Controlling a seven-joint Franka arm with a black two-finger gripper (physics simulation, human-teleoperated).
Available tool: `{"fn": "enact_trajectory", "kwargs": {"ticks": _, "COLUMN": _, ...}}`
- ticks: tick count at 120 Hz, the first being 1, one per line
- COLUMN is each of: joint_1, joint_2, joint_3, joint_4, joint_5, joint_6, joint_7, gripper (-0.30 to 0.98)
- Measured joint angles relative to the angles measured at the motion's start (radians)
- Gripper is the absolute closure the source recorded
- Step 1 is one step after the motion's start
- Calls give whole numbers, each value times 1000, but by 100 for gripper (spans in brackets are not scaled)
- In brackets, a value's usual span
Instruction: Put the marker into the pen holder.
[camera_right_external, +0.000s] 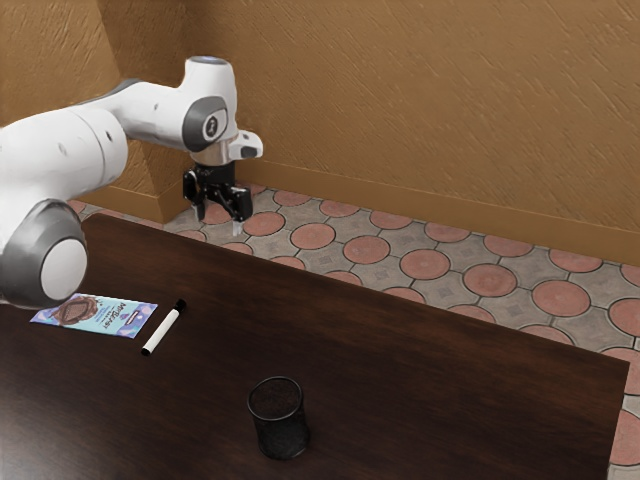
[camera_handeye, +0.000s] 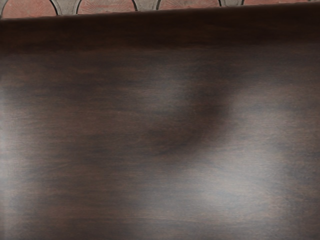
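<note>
My black gripper (camera_right_external: 218, 220) is high above the table's far edge in the exterior view, its two fingers apart and nothing between them. A white marker with black ends (camera_right_external: 164, 329) lies flat on the dark table, well below and nearer the exterior view's camera than the gripper. The pen holder (camera_right_external: 281, 424), a black mesh cup, stands upright at the exterior view's lower middle, apart from the marker. Under my hand, the wrist view has bare dark wood.
A light blue and purple snack packet (camera_right_external: 120, 316) lies beside the marker, toward the exterior view's left. The dark wooden table (camera_right_external: 420, 370) ends at a long far edge, with patterned floor tiles beyond; the wrist view also includes the table (camera_handeye: 150, 125) and tiles past its edge.
</note>
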Motion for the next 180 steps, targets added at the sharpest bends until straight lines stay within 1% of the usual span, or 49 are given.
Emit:
{"fn": "enact_trajectory", "kwargs": {"ticks": 13, "joint_1": 43, "joint_2": 30, "joint_3": -1, "joint_4": -4, "joint_5": -7, "joint_6": 47, "joint_7": 22, "gripper": 0}}
{"fn": "enact_trajectory", "kwargs": {"ticks": 28, "joint_1": 55, "joint_2": 38, "joint_3": 0, "joint_4": -46, "joint_5": -29, "joint_6": 79, "joint_7": 51, "gripper": 0}}
{"fn": "enact_trajectory", "kwargs": {"ticks": 32, "joint_1": 55, "joint_2": 10, "joint_3": -1, "joint_4": -114, "joint_5": -34, "joint_6": 98, "joint_7": 58, "gripper": 0}}
{"fn": "enact_trajectory", "kwargs": {"ticks": 42, "joint_1": 57, "joint_2": -98, "joint_3": -1, "joint_4": -358, "joint_5": -57, "joint_6": 182, "joint_7": 73, "gripper": 0}}
{"fn": "enact_trajectory", "kwargs": {"ticks": 47, "joint_1": 67, "joint_2": -116, "joint_3": -1, "joint_4": -419, "joint_5": -65, "joint_6": 216, "joint_7": 80, "gripper": 0}}
{"fn": "enact_trajectory", "kwargs": {"ticks": 53, "joint_1": 80, "joint_2": -113, "joint_3": 0, "joint_4": -450, "joint_5": -74, "joint_6": 249, "joint_7": 91, "gripper": 0}}
{"fn": "enact_trajectory", "kwargs": {"ticks": 64, "joint_1": 93, "joint_2": -83, "joint_3": 0, "joint_4": -460, "joint_5": -89, "joint_6": 302, "joint_7": 113, "gripper": 0}}
{"fn": "enact_trajectory", "kwargs": {"ticks": 85, "joint_1": 96, "joint_2": -10, "joint_3": 23, "joint_4": -382, "joint_5": -117, "joint_6": 367, "joint_7": 159, "gripper": 0}}
{"fn": "enact_trajectory", "kwargs": {"ticks": 101, "joint_1": 98, "joint_2": -1, "joint_3": 32, "joint_4": -380, "joint_5": -163, "joint_6": 390, "joint_7": 188, "gripper": 1}}
{"fn": "enact_trajectory", "kwargs": {"ticks": 125, "joint_1": 96, "joint_2": -2, "joint_3": 41, "joint_4": -411, "joint_5": -189, "joint_6": 406, "joint_7": 219, "gripper": 0}}
{"fn": "enact_trajectory", "kwargs": {"ticks": 132, "joint_1": 95, "joint_2": -12, "joint_3": 42, "joint_4": -434, "joint_5": -198, "joint_6": 409, "joint_7": 227, "gripper": -8}}
{"fn": "enact_trajectory", "kwargs": {"ticks": 140, "joint_1": 95, "joint_2": -37, "joint_3": 43, "joint_4": -476, "joint_5": -206, "joint_6": 420, "joint_7": 238, "gripper": -11}}
{"fn": "enact_trajectory", "kwargs": {"ticks": 144, "joint_1": 95, "joint_2": -47, "joint_3": 43, "joint_4": -491, "joint_5": -207, "joint_6": 426, "joint_7": 242, "gripper": -9}}
{"fn": "enact_trajectory", "kwargs": {"ticks": 148, "joint_1": 93, "joint_2": -55, "joint_3": 43, "joint_4": -499, "joint_5": -206, "joint_6": 430, "joint_7": 245, "gripper": -1}}
{"fn": "enact_trajectory", "kwargs": {"ticks": 149, "joint_1": 93, "joint_2": -56, "joint_3": 43, "joint_4": -501, "joint_5": -206, "joint_6": 431, "joint_7": 246, "gripper": 0}}
{"fn": "enact_trajectory", "kwargs": {"ticks": 164, "joint_1": 89, "joint_2": -76, "joint_3": 42, "joint_4": -515, "joint_5": -198, "joint_6": 437, "joint_7": 254, "gripper": 0}}
{"fn": "enact_trajectory", "kwargs": {"ticks": 180, "joint_1": 88, "joint_2": -89, "joint_3": 42, "joint_4": -532, "joint_5": -152, "joint_6": 431, "joint_7": 251, "gripper": 1}}
